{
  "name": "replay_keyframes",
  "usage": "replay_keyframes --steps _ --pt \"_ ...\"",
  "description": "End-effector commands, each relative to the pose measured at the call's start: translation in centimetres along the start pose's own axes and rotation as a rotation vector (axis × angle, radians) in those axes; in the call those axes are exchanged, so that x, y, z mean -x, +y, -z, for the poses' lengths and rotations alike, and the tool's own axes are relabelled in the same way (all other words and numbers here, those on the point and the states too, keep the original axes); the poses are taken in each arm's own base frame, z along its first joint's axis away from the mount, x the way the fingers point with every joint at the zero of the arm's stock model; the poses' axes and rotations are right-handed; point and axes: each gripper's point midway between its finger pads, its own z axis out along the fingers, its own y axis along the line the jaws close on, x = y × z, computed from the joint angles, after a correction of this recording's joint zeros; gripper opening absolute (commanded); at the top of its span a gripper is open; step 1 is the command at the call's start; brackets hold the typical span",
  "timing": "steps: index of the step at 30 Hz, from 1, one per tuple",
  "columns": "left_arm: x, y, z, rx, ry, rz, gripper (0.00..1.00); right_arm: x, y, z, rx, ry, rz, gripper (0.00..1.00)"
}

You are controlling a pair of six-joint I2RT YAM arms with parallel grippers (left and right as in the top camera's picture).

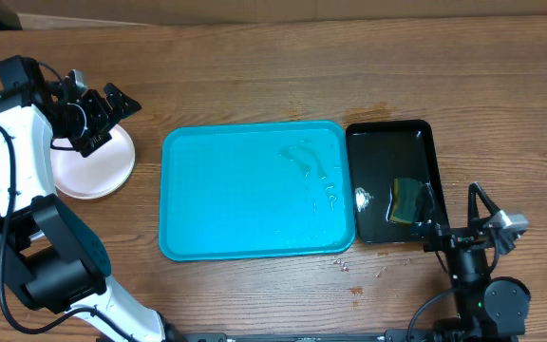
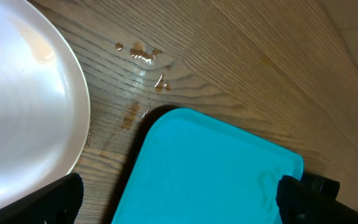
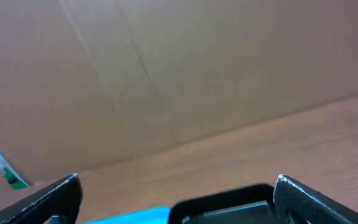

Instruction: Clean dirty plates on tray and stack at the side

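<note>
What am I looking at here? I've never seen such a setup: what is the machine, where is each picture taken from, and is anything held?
Two robot arms sit at a wooden table. One picture looks down from above. The other two come from a camera on each wrist, and the dark shapes in their lower corners are that gripper's fingertips. The left gripper hangs open over white plates, apparently stacked, beside the turquoise tray, which is wet with no plates on it. The right gripper is open near a black tray holding a sponge. Nothing is held.
</note>
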Motion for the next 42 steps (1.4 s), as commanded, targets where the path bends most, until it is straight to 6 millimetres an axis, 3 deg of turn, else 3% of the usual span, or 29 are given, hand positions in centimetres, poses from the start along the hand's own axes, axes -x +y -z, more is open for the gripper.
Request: replay_keyframes --steps 1,10,22,32,38,42 --pt "0.5 -1.0 1.0 -0.021 -0.027 -0.046 1.00 -1.8 -0.3 -0.1 0.016 0.036 0.038 1.00" --pt "0.5 -1.0 1.0 -0.021 -0.027 -0.046 1.00 -5.8 0.1 -0.1 0.104 0.142 0.239 1.00" --pt "0.5 -1.0 1.0 -0.021 -0.027 -0.046 1.00 -5.6 0.0 -0.2 0.117 0.119 0.595 1.00" --pt "0.5 -1.0 1.0 -0.021 -0.027 -0.046 1.00 -5.6 -0.2 -0.2 0.101 0.122 0.496 1.00" --pt "0.5 -1.0 1.0 -0.021 -0.027 -0.046 1.00 -5.1 -2.1 -0.3 -0.030 0.115 0.261 1.00" --pt "0.5 -1.0 1.0 -0.021 -0.027 -0.046 1.00 -5.1 -2.1 -0.3 -0.031 0.115 0.249 1.00"
